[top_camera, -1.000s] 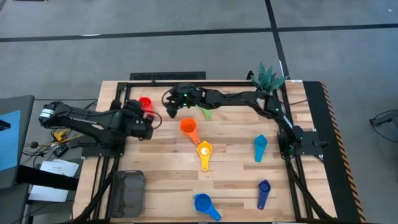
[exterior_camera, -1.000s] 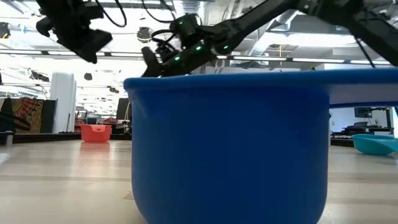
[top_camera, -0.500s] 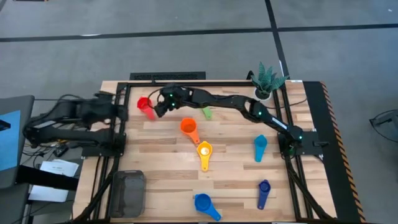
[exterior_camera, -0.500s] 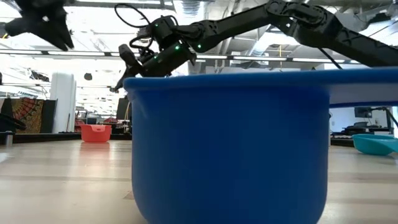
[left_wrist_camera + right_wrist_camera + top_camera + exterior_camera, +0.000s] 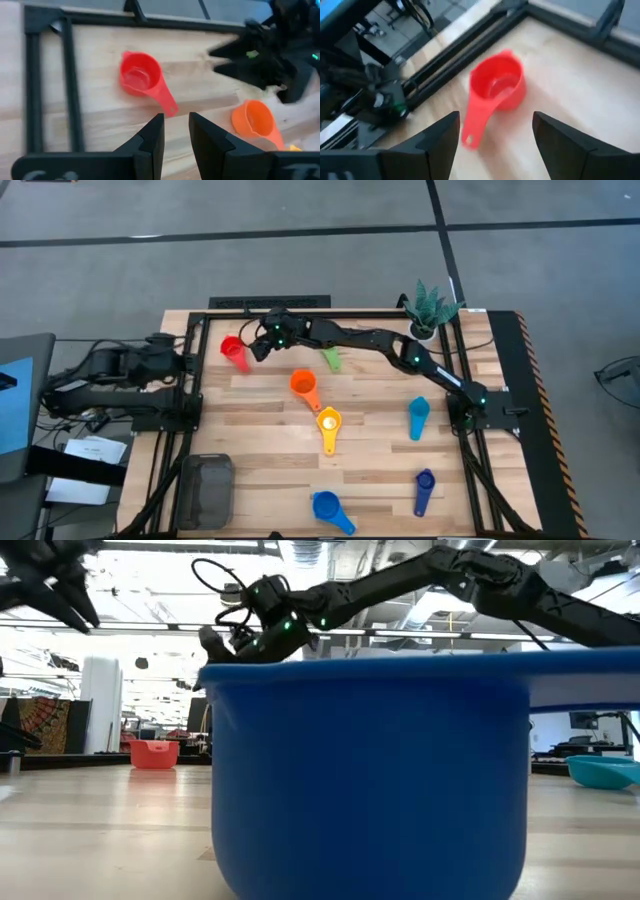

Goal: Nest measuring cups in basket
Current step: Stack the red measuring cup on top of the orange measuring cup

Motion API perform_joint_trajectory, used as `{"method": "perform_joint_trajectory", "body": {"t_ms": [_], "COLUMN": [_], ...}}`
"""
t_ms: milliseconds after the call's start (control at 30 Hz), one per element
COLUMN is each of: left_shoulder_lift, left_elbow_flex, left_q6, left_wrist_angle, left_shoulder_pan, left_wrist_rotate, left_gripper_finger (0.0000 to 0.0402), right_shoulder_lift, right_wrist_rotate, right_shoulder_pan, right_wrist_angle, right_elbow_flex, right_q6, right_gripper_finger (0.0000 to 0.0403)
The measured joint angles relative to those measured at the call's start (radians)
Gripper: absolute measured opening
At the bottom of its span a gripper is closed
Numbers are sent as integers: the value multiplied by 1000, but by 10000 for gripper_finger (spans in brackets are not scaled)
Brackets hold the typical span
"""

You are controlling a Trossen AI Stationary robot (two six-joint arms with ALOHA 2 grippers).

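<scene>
The red measuring cup (image 5: pixel 233 350) stands on its base at the table's far left, mouth up, handle (image 5: pixel 472 125) above the wood. My right gripper (image 5: pixel 256 348) hovers just right of it, open, its fingers (image 5: pixel 420 145) spread narrower than the cup (image 5: pixel 497 87) and clear of it. My left gripper (image 5: pixel 176 135) is drawn back at the left edge (image 5: pixel 182 360), a narrow gap between its fingers and nothing in it. The orange (image 5: pixel 303 385), yellow (image 5: pixel 329 423), green (image 5: pixel 331 359), teal (image 5: pixel 418 416), blue (image 5: pixel 330 510) and dark blue-purple (image 5: pixel 424 488) cups lie scattered. The basket (image 5: pixel 207 490) stands at the near left.
A black frame rail (image 5: pixel 270 313) runs along the far edge behind the red cup, with another rail (image 5: pixel 192 370) on its left. A potted plant (image 5: pixel 430 310) stands at the far right. In the low view the blue cup (image 5: pixel 370 770) fills the foreground.
My left arm has pulled back from beside the red cup toward the table's left edge and turned its wrist. My right gripper has reached farther left, up to the red cup. The cups have stayed in place.
</scene>
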State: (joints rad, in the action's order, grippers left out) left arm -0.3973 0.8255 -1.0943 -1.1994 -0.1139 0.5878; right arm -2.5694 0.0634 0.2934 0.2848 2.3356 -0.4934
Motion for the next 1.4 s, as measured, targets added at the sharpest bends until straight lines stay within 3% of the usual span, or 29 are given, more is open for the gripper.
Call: {"method": "perform_joint_trajectory", "body": {"t_ms": [167,400,833,1100,1400], "left_shoulder_lift": [-77,-193,-443,-519,-523], "left_elbow_flex": [-72,-76,-76,-76,-111], "left_q6": [-49,-159,-269,-168,8], "left_wrist_angle": [132,122,111,165,276], "left_shoulder_pan": [0,-1,-9,-113,-340], "left_wrist_rotate": [0,42,-30,-196,-265], "left_gripper_finger": [77,77,77,77,81], "right_shoulder_lift": [-46,-66,-108,-103,-63], "right_wrist_rotate": [82,175,184,196,273], "right_shoulder_pan": [24,40,40,43,82], "right_wrist_angle": [4,-7,-82,-76,-50], "right_elbow_flex": [1,-1,19,21,20], "right_q6": [13,56,80,11,-160], "right_gripper_finger": [276,276,276,276,276]}}
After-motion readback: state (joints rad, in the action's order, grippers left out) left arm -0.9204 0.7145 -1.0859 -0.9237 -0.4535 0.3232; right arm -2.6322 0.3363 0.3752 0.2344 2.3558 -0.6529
